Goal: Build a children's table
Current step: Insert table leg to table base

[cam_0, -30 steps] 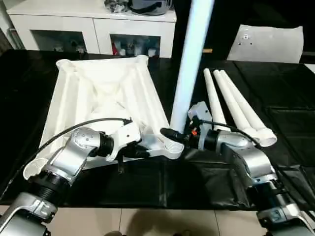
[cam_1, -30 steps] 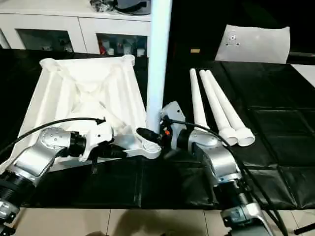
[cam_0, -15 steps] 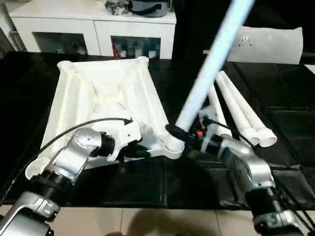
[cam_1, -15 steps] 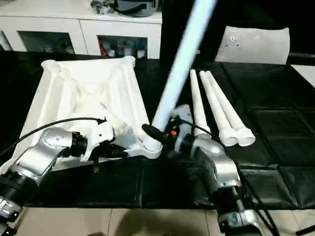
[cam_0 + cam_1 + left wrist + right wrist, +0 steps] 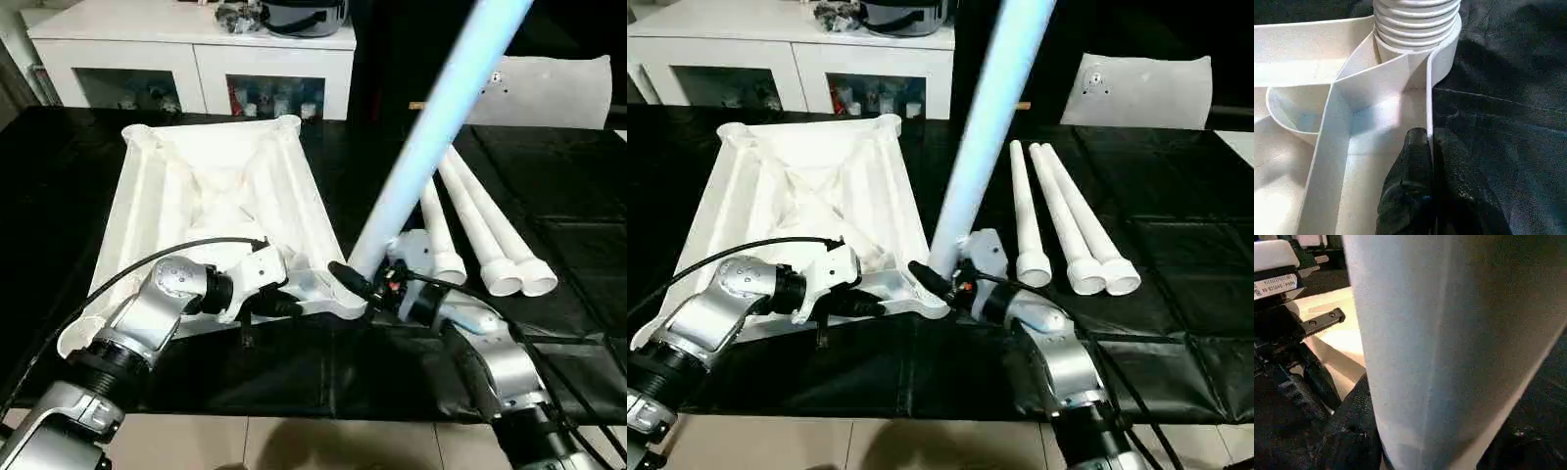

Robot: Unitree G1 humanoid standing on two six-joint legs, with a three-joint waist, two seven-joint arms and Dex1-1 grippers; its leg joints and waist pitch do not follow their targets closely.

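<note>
The step in hand looks to be fitting the first leg (image 5: pixel 431 127) into the near corner socket (image 5: pixel 1415 24) of the upside-down tabletop (image 5: pixel 220 211), which lies on the black table (image 5: pixel 568 211); the leg leans away from upright, so the next move likely calls for straightening and seating it. The right gripper (image 5: pixel 355 284) clamps the leg's lower end, jaws about half apart. The left gripper (image 5: pixel 857 305) pinches the tabletop's thin edge wall, jaws nearly together, while three spare legs (image 5: pixel 1068 230) lie beside.

Black-covered table (image 5: pixel 294 362) bears upturned tabletop (image 5: pixel 211 206), three loose legs (image 5: pixel 485 230)
</note>
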